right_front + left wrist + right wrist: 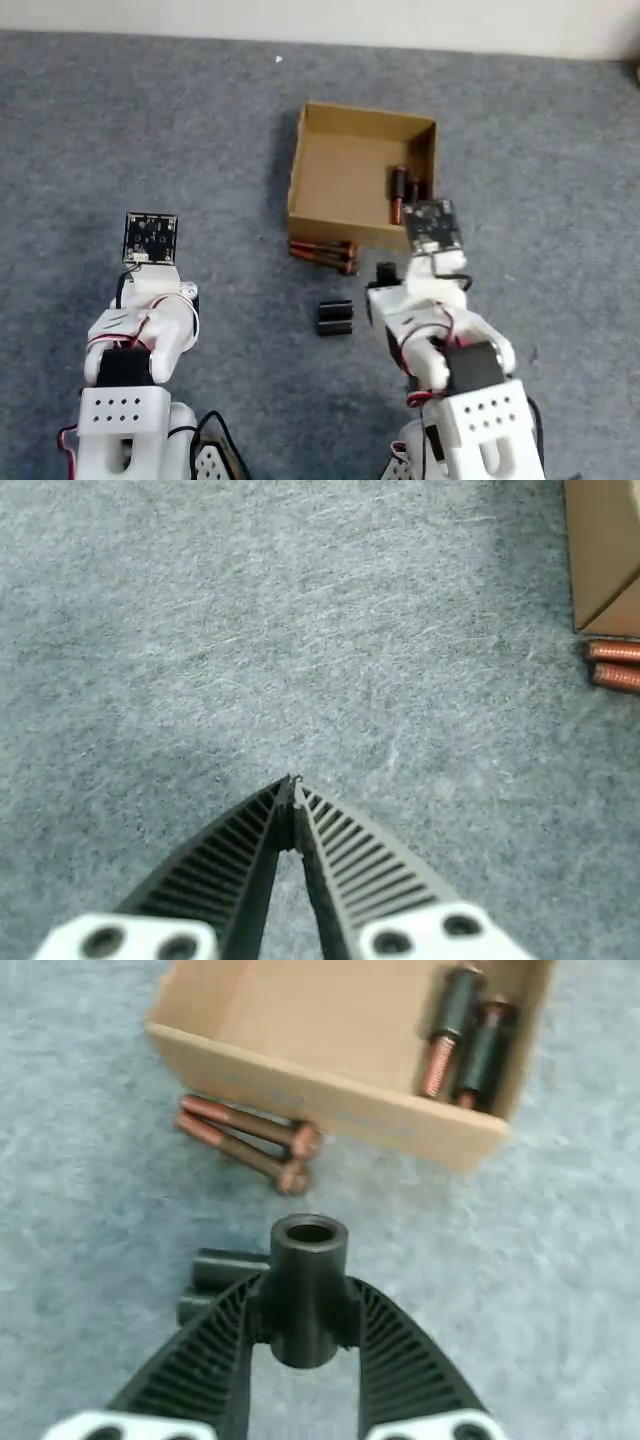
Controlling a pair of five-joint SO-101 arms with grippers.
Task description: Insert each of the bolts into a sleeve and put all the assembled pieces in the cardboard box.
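1. Currently your right gripper [305,1295] is clamped on 1 black sleeve [308,1250], a finger on each side. The sleeve is a short dark tube with its hollow bore facing the wrist camera.
2. In the high view, that held sleeve [385,272] sits above the grey carpet [520,150], just in front of the cardboard box [340,228] and near its front corner on the right arm's side.
3. Your left gripper [292,792] has its ribbed fingers pressed together tip to tip with nothing between them. It hangs over bare carpet, well apart from the box.
4. 2 loose bolts [245,1142] lie side by side on the carpet, just beside the box's front wall. They are copper-coloured, with threaded shanks and flanged heads.
5. 2 spare sleeves [336,317] lie touching each other on the carpet, between the 2 arms and nearer the right one. They are black, like the held one.
6. 2 assembled pieces [465,1035] lie inside the box along the wall on the right arm's side. Each is a black sleeve with copper bolt ends sticking out.
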